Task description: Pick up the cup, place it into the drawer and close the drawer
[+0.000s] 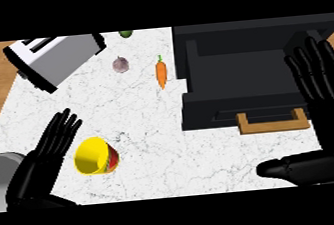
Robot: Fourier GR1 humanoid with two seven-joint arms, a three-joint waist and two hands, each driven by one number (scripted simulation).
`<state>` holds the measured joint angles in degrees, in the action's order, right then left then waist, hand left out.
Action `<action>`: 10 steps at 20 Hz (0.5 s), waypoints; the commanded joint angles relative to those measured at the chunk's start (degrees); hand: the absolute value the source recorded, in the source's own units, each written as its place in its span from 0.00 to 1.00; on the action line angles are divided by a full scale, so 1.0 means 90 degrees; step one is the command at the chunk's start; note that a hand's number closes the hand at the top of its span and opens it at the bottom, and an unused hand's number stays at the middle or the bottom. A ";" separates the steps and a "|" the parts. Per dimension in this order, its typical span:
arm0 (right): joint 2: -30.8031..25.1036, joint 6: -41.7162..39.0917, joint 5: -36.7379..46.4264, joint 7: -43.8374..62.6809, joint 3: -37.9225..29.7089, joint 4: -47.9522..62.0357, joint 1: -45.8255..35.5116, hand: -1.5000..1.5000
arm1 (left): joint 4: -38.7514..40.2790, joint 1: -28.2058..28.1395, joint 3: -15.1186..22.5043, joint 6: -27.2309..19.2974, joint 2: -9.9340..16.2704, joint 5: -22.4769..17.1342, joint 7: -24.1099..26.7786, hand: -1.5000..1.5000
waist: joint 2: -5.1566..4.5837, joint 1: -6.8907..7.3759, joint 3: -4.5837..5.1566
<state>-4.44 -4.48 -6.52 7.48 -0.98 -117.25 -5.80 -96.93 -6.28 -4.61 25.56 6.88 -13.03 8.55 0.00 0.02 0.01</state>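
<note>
On white marble counter (151, 151) edged by wood floor, yellow cup (94, 155) standing upright, mouth facing up, left hand (44, 158), open beside it, right hand (321, 101) open over black drawer (226, 74).

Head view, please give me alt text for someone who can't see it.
A yellow cup stands upright on the marble counter beside the open left hand. The open right hand is by the open black drawer. Behind lie a toaster and a carrot.

Cup (96, 156) upright by open left hand (45, 163); drawer (260, 79) open, right hand (322, 116) open.
</note>
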 commanded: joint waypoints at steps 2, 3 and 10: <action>-0.0216 -0.0073 -0.0280 0.0478 -0.0235 -0.0123 -0.0422 0.00 | 0.1258 0.0155 -0.0161 0.0086 -0.0009 0.0684 0.1169 0.00 | -0.0003 -0.0005 0.0002; 0.0144 -0.0086 0.0154 -0.0168 0.0270 -0.0202 0.0416 0.00 | 0.1159 0.0138 -0.0126 0.0319 0.0098 0.0478 0.0940 0.00 | 0.0002 -0.0009 0.0000; -0.0078 -0.0202 -0.0219 0.0157 -0.0118 -0.0264 0.0035 0.00 | 0.2486 0.0480 -0.0282 0.0358 0.0179 0.0928 0.1822 0.00 | 0.0000 -0.0008 0.0000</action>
<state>-4.36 -5.19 -6.89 8.16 -0.96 -119.17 -4.97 -80.44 -2.80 -6.76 27.92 8.12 -6.81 20.31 0.00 -0.05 0.01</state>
